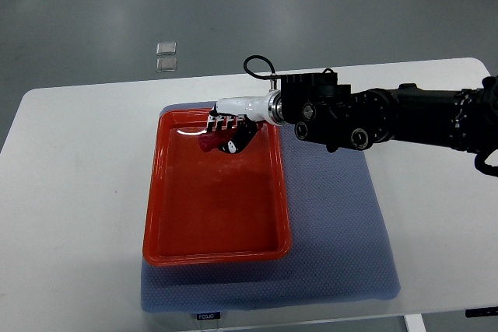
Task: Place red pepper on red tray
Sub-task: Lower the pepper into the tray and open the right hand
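While the black right arm point(405, 118) reaches in from the right edge of the picture, its right hand point(231, 126) hangs over the far end of the red tray point(214, 250). The tray is a shallow rectangle of glossy plastic with rounded corners and a raised rim, and its smooth floor shines under the light. It lies on a blue-grey mat point(342, 231) with a fine dotted weave, and the mat lies on a plain white table point(70, 192) with a matte surface. The arm is made of dark, hard cylinders with round joints, and a thin black cable makes a loop above the wrist; the wrist piece itself is white and smooth. The fingers point(222, 120) are curled downward and closed around the red pepper point(207, 142), a small, shiny, dark red thing. Most of the pepper is hidden under the fingers, and only its rounded left end comes out beside them, above the tray's far part, near the rim. Whether it touches the tray floor I cannot tell.
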Robot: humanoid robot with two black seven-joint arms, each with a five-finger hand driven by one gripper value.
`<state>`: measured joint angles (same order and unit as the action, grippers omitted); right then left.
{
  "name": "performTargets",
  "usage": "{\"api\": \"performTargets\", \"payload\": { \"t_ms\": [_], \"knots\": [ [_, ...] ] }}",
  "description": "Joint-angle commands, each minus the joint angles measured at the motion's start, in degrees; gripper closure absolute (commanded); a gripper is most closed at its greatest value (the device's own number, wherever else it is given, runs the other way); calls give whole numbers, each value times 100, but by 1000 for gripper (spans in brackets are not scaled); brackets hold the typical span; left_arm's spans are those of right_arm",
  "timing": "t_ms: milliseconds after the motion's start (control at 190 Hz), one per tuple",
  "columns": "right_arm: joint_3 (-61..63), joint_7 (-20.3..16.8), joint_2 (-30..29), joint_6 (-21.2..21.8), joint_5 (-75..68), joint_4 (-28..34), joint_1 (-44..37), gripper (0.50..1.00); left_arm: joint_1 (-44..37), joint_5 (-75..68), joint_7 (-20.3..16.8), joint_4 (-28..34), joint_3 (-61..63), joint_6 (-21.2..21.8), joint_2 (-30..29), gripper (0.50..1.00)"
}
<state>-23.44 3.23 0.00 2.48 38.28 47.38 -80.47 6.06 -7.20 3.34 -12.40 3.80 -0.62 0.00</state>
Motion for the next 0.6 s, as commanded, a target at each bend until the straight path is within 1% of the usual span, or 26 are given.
{"api": "performTargets", "payload": {
  "t_ms": [0, 593],
  "knots": [
    [6, 20, 0, -63, -5, -1, 128, 1000, 0, 8, 0, 0, 7, 0, 0, 500],
    [15, 99, 0, -283, 57, -1, 576, 1000, 0, -1, 0, -8, -2, 0, 0, 500]
  ]
}}
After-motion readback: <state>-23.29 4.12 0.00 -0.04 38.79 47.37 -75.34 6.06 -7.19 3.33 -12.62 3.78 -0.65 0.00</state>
